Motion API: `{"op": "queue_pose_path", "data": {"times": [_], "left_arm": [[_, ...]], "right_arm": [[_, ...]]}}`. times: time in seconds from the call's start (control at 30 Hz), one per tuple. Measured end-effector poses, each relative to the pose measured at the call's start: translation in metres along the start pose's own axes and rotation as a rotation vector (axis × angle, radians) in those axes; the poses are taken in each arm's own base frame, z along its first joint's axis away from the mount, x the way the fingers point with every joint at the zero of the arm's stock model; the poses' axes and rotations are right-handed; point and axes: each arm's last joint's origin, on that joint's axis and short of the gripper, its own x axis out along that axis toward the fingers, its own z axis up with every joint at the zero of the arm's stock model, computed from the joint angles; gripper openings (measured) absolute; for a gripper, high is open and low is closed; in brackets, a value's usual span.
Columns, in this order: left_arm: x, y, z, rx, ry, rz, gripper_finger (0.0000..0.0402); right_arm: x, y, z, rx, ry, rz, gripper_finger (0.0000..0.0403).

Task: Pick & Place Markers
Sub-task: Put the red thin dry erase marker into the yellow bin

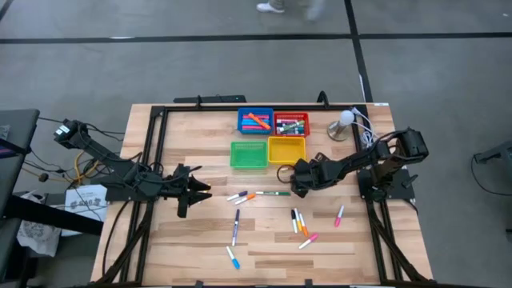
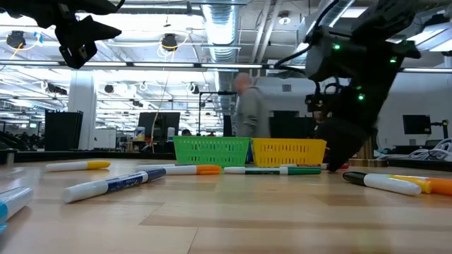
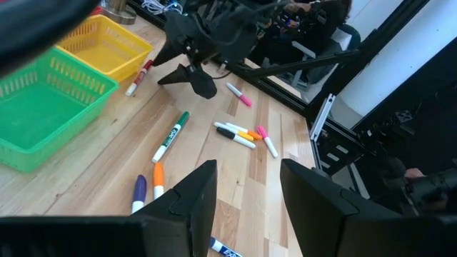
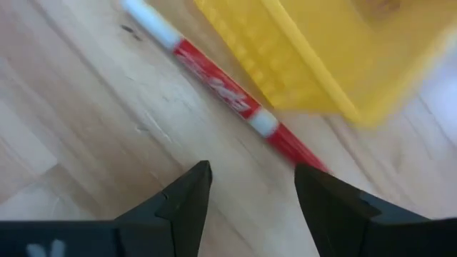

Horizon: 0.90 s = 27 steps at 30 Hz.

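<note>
Nearest the front edge of the light wooden table (image 1: 264, 256) there's a blue-capped marker (image 1: 232, 258) lying on a slant, then a purple-and-white marker (image 1: 236, 226) running roughly front to back. To the right sits a little cluster of four markers (image 1: 301, 227), black, orange, yellow and pink, mostly front-to-back, and one pink marker (image 1: 339, 215) off on its own.

Mid-table, a row lies crosswise: an orange-capped marker (image 1: 243, 197) and a long green-capped marker (image 1: 274, 193) pointing left-right.

The left hand (image 3: 246, 193) hovers above the table's left part, fingers apart, holding nothing. The right hand (image 4: 252, 187) is down low just in front of the yellow plastic mesh tray (image 1: 286, 149), fingers apart over a red-and-white marker (image 4: 227, 91) that lies diagonally along the tray's wall, not gripped.

Four trays total at the back: green plastic mesh tray (image 1: 248, 155) beside the yellow, then a blue tray (image 1: 255, 121) and a red tray (image 1: 291, 124), both with markers inside.
</note>
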Motion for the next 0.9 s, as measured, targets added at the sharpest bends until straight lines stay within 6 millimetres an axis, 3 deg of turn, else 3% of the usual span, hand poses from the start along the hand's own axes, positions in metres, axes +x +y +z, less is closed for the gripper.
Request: {"op": "queue_pose_path", "data": {"times": [0.17,0.47,0.9], "left_arm": [[0.000,0.000,0.000,0.004,0.000,0.000,0.0154],[0.000,0.001,-0.002,0.016,0.017,0.013,0.0154],[-0.004,0.003,-0.001,0.017,0.025,0.014,0.0154]], "right_arm": [[0.000,-0.005,-0.003,0.072,0.016,-0.058,0.0208],[0.008,-0.014,0.010,-0.157,0.038,-0.007,0.0221],[0.016,-0.027,0.020,-0.267,0.068,0.035,0.0221]]}}
